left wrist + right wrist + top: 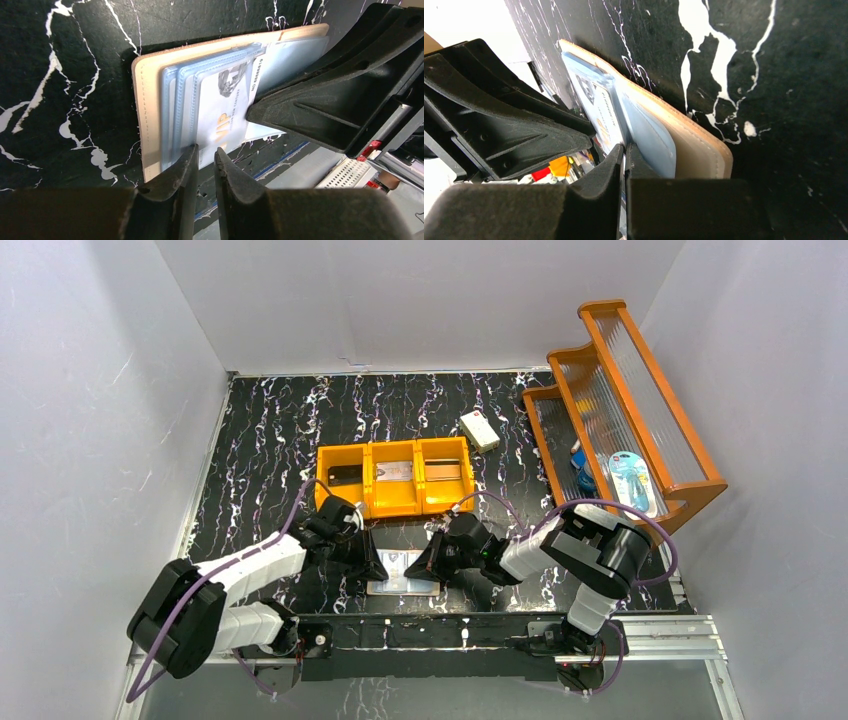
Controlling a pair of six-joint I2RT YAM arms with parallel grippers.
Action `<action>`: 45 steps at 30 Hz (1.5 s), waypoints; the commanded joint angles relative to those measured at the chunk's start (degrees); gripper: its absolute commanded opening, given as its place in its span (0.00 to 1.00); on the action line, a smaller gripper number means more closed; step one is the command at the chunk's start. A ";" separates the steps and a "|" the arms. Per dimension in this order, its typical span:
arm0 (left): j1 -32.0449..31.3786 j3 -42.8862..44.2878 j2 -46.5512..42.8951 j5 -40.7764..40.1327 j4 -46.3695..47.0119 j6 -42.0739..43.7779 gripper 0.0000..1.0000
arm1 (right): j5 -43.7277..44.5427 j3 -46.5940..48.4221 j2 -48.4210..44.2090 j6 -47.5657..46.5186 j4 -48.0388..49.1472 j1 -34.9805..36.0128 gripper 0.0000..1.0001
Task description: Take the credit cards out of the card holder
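The card holder [402, 585] lies open near the table's front edge, peach outside [150, 110] with pale blue pockets. A white credit card [220, 115] printed "VIP" sticks partway out of a pocket. My right gripper [624, 146] is shut on that card's edge [606, 117], over the card holder [694, 150]. It shows in the top view [430, 565]. My left gripper [205, 149] is at the card holder's left panel, its jaws a narrow gap apart with nothing between them. One fingertip [190, 152] rests on the pocket edge. It also shows in the top view [372, 562].
An orange three-compartment bin [370, 502] behind the grippers holds a black card [343, 474], a silver card [393, 471] and another card [448, 470]. A white box [479, 430] lies further back. An orange wooden rack [625, 410] stands at the right. White walls enclose the table.
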 commanded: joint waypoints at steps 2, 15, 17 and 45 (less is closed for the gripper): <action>-0.95 -2.33 1.01 -1.47 0.09 -0.73 0.17 | -0.54 0.96 1.32 -0.23 -1.91 -0.19 0.13; -1.22 -2.39 3.30 -5.69 -1.94 -0.83 0.11 | 1.37 1.08 -4.88 -4.53 -12.73 -2.87 0.00; -1.27 -2.07 4.01 -6.58 -2.61 -0.36 0.10 | 1.45 0.66 -6.48 -5.59 -14.76 -3.68 0.00; -1.55 8.25 1.67 -5.04 -8.12 3.15 0.22 | 1.85 -1.06 -7.73 -4.05 -15.81 -4.96 0.09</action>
